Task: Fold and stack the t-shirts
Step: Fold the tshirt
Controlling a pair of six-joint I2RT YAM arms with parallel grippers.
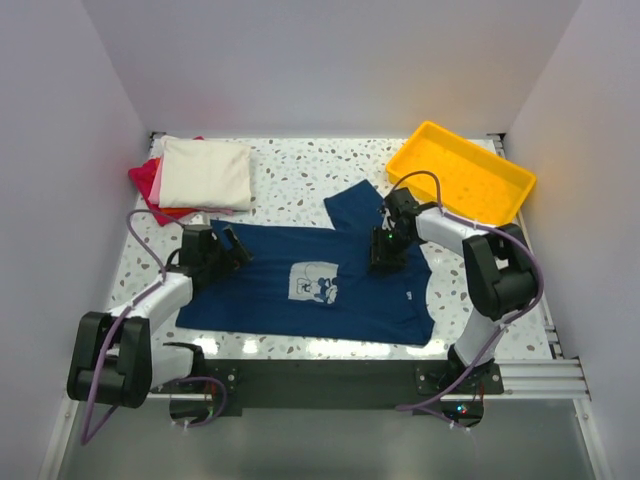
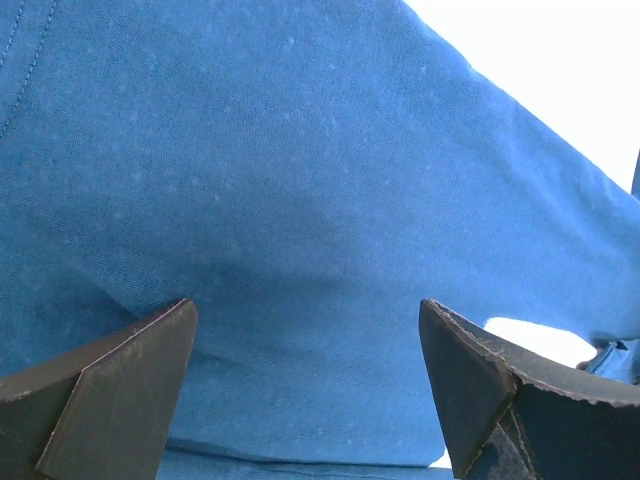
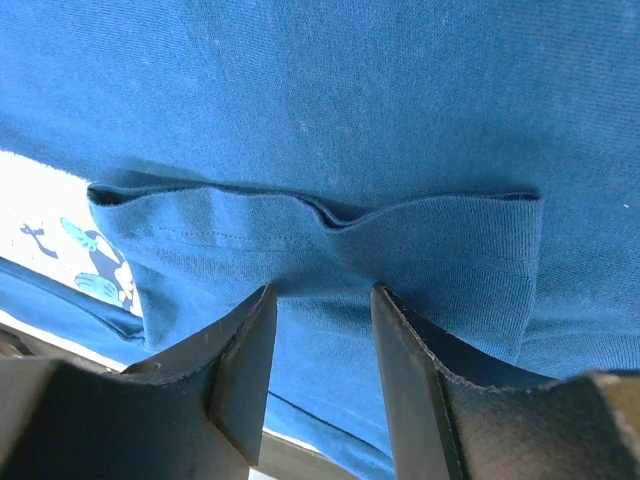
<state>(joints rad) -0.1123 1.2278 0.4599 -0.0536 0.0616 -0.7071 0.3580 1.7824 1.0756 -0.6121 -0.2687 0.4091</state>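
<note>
At the table's (image 1: 290, 178) near middle the navy t-shirt (image 1: 290, 305) lay flat, print up. My L gripper (image 1: 236, 249) hung wide open over its left edge, nothing held. My R gripper (image 3: 322, 295) stood abt half open astride a hemmed fold; couldn't tell if pinched. Bare tabletop lay btwn shirt, folded t-shirts (image 1: 205, 172) far-left & yellow tray (image 1: 460, 172) far-right

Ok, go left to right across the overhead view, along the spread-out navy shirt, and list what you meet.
left pincer → pale chest print → right pincer, all on or over the navy shirt.
</note>
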